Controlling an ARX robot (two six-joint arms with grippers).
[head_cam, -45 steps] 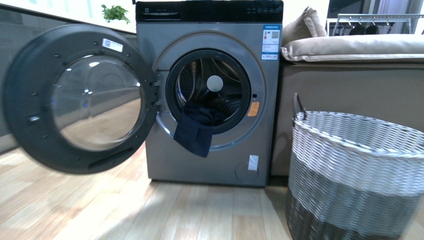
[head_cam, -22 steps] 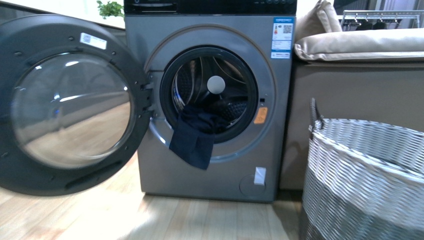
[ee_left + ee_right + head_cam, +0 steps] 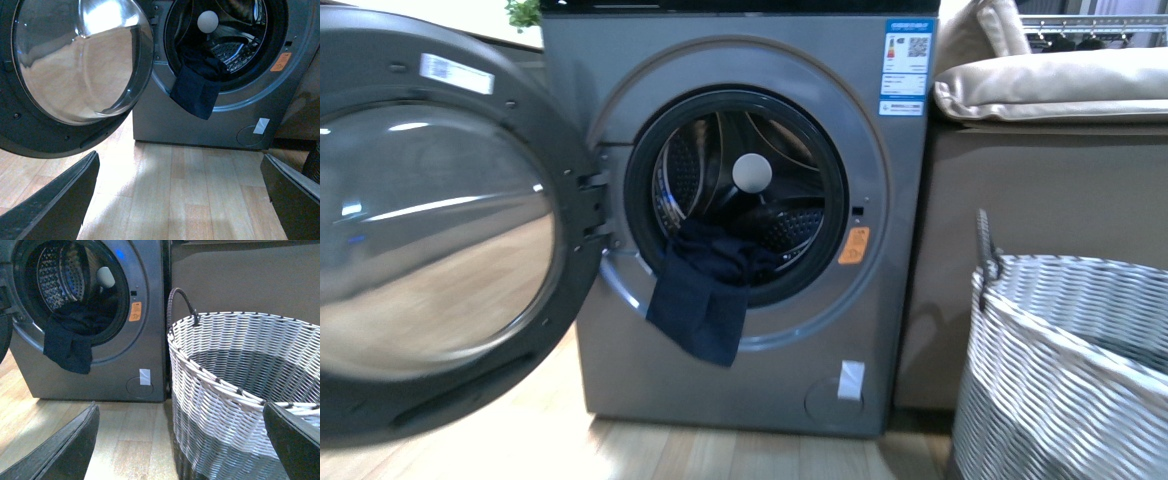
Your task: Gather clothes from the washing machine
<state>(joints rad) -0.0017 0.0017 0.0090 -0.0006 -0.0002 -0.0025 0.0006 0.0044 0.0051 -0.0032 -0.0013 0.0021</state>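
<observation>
The grey washing machine faces me with its round door swung wide open to the left. A dark navy garment hangs out over the lower rim of the opening, the rest lying in the steel drum. It also shows in the left wrist view and the right wrist view. My left gripper is open over the wooden floor, well short of the washer. My right gripper is open and empty, low in front of the basket. Neither arm shows in the front view.
A grey-and-white woven basket stands on the floor right of the washer, close to my right gripper. A brown sofa side with beige cushions is behind it. The open door juts out at the left.
The washer, door and basket have grown larger and shifted outward in the front view: the camera has come closer to the washer. The garment hangs as before.
</observation>
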